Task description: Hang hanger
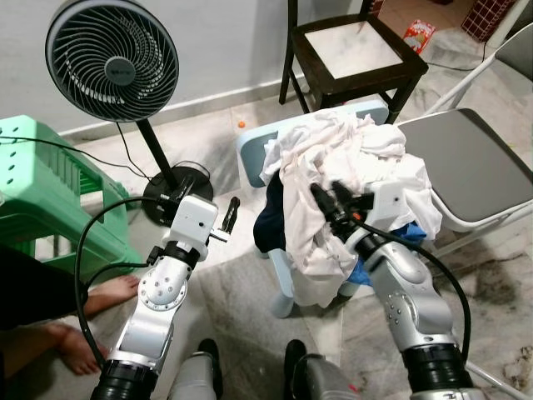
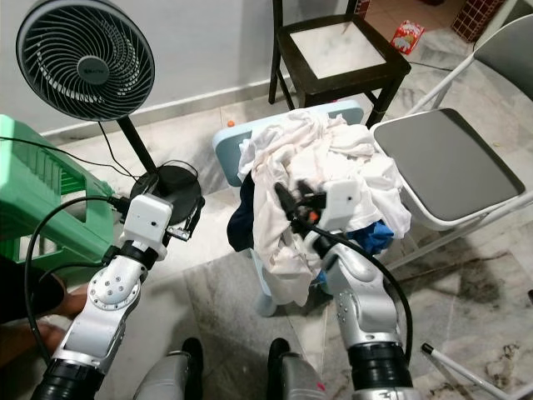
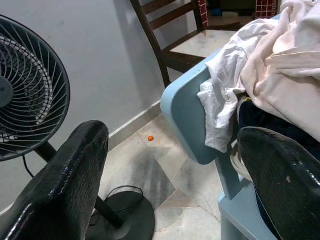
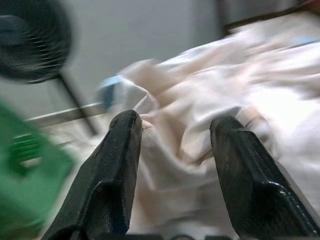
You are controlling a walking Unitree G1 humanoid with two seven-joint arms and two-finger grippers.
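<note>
Both arms raised over the marble floor (image 1: 250, 308): right arm bent forward into the laundry pile (image 1: 350, 167) heaped on the light-blue chair (image 1: 250, 146), left arm held up beside the chair's left edge near the standing fan (image 1: 112, 58). Right tool (image 1: 329, 198) spread, fingers against white cloth, gripping nothing; left tool (image 1: 231, 212) spread, empty. Can't make out a hanger.

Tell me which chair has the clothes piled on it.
The light blue chair between the grippers; the dark wooden chair and grey folding chair hold no clothes.
</note>
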